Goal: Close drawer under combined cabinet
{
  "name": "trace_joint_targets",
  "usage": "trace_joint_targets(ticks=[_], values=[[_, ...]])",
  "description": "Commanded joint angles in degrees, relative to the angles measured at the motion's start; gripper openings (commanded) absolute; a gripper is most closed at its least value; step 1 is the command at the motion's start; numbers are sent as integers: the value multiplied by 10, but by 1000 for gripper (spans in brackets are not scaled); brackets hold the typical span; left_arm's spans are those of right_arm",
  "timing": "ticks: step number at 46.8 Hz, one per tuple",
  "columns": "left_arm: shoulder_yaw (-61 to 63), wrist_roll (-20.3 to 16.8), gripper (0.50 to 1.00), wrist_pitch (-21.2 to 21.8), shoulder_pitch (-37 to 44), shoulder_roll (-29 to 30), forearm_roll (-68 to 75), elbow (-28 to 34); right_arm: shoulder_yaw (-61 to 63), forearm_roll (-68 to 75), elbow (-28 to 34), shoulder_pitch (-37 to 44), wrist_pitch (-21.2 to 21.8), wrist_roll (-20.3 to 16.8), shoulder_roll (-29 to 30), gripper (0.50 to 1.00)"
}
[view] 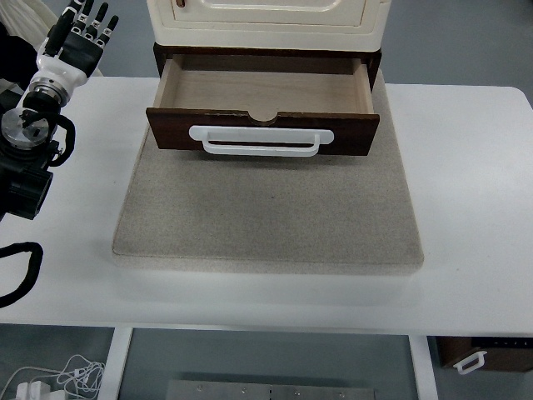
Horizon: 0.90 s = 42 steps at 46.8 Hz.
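Note:
The drawer (262, 92) under the cream cabinet (266, 21) is pulled out, and its light wooden inside is empty. Its dark brown front (171, 132) carries a white bar handle (260, 142). My left hand (79, 33) is at the top left, up beyond the table's far edge, well left of the drawer. Its fingers (93, 18) are spread and hold nothing. The right arm is out of view.
The cabinet stands on a grey stone-like slab (266, 225) on a white table (466, 167). Black cable (21, 271) loops at the table's left edge. A dark box with a white handle (487, 354) sits below the table at lower right.

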Motion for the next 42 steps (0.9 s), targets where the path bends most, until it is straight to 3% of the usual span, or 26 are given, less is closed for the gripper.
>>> trace_joint_targets(ticks=[1, 6, 28, 37, 42], values=[[-2, -2, 1000, 0, 0, 1, 0, -1, 0, 0, 0, 0, 0, 0, 0, 952], [0, -15, 1000, 0, 0, 1, 0, 0, 0, 0, 0, -1, 0, 0, 0, 952], [3, -15, 1000, 1, -10, 5, 0, 5, 0, 0, 0, 0, 0, 0, 0, 952], [4, -15, 1000, 24, -15, 13, 1, 6, 0, 0, 0, 0, 0, 0, 0, 952], [4, -11, 1000, 12, -11, 13, 5, -1, 0, 0, 0, 0, 0, 0, 0, 952]])
